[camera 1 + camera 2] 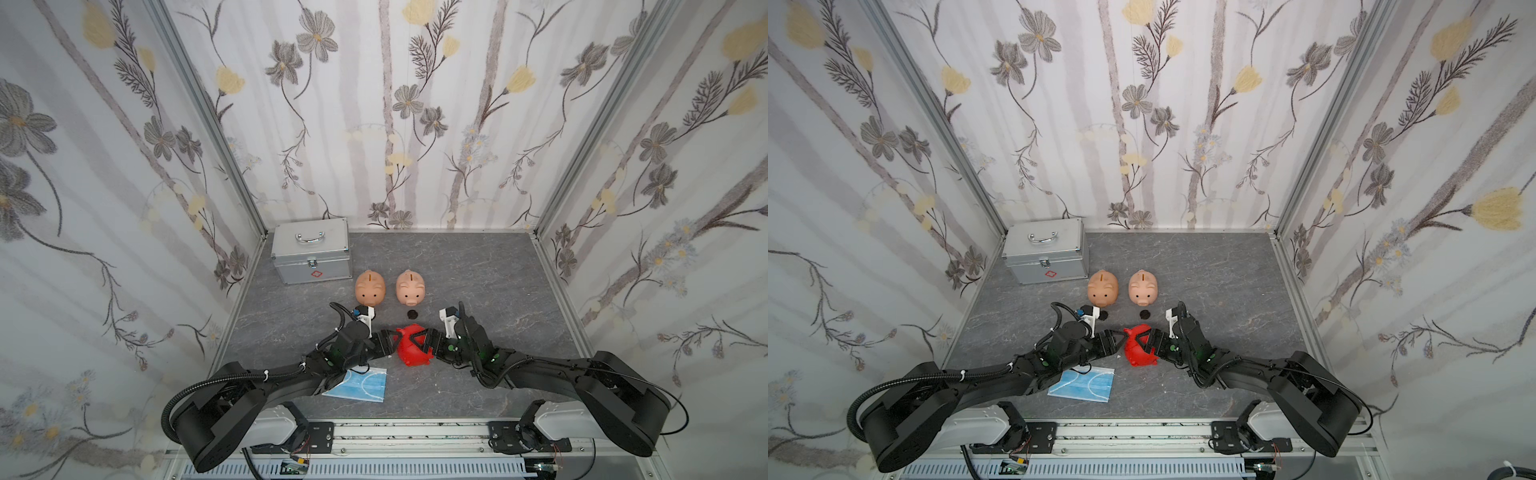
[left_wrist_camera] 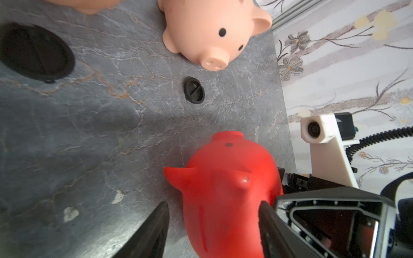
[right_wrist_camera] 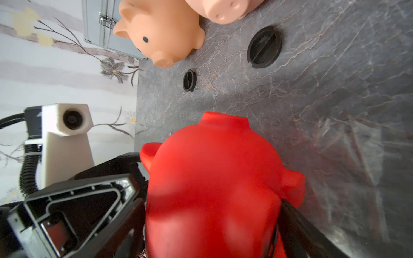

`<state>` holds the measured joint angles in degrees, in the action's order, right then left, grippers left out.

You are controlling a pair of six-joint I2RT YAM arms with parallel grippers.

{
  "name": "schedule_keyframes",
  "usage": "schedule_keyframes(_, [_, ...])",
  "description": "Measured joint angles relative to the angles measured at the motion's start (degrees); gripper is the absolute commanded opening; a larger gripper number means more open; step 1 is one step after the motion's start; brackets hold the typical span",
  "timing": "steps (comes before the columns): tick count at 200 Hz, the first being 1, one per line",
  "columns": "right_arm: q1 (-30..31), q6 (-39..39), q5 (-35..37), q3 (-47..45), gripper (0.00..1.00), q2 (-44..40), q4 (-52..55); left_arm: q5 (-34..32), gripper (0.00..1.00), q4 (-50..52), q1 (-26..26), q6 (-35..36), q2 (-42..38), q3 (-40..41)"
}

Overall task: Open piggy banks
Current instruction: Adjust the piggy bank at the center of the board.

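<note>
A bright red piggy bank sits between my two grippers in the middle of the table, seen close in the left wrist view and the right wrist view. My right gripper is shut on its body, a finger against each side. From the opposite side my left gripper straddles the same pig with its jaws open, and a gap shows beside one finger. Two peach-pink piggy banks stand upright behind. Two black round plugs lie loose on the table in front of them.
A silver metal case with a handle stands at the back left corner. A blue face mask lies near the front edge under my left arm. Floral walls close in the grey marbled table on three sides.
</note>
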<state>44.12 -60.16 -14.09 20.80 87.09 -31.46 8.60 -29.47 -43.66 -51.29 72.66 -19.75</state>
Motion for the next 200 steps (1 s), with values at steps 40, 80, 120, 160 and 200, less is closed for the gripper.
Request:
schedule_keyframes(40, [-3.2,-1.4,-6.0,-3.0,0.87,6.6,-14.9,-0.1,1.00,-0.7,2.0,-1.4,-1.0,0.0])
schedule_keyframes(80, [-4.3,-2.6,-9.3,-4.1,0.86,11.3,-23.7,-0.7,1.00,-2.0,2.3,-3.3,1.2,0.0])
schedule_keyframes(120, [-4.9,-2.8,-11.1,-4.6,0.85,12.4,-26.1,-1.0,1.00,-6.1,2.6,-5.6,5.8,-0.5])
schedule_keyframes(160, [-4.9,-3.2,-12.3,-4.6,0.85,12.7,-26.3,0.5,1.00,-14.3,3.1,-8.1,13.6,-1.2])
schedule_keyframes(200, [-4.9,-3.2,-12.9,-4.6,0.85,13.3,-26.9,2.5,1.00,-19.8,3.1,-9.4,17.3,-1.4])
